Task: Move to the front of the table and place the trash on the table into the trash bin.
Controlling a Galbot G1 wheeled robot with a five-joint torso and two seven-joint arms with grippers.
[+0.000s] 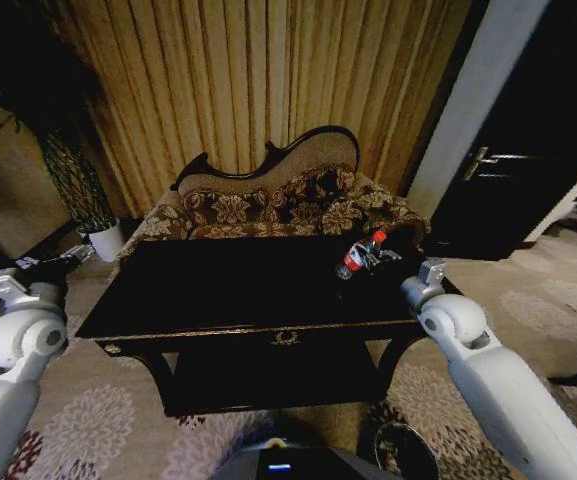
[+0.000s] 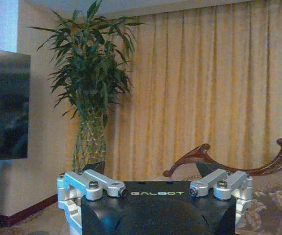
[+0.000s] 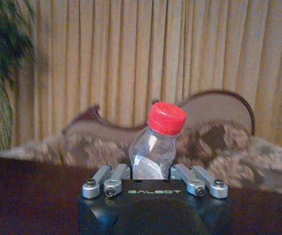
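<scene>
A clear plastic bottle [image 1: 355,258] with a red cap and red-white label is tilted over the right back part of the black glossy table [image 1: 218,300]. My right gripper [image 1: 380,256] is shut on the bottle [image 3: 153,149], whose red cap sticks up between the fingers. I cannot tell whether the bottle touches the tabletop. My left gripper [image 1: 76,256] hangs off the table's left end, open and holding nothing [image 2: 150,169]. A small round dark trash bin [image 1: 405,452] stands on the carpet by the table's front right leg.
A patterned brown sofa [image 1: 278,205] stands right behind the table, before tan curtains. A tall plant in a white pot [image 1: 106,240] is at the back left. A dark door [image 1: 528,150] is at the right. Flowered carpet surrounds the table.
</scene>
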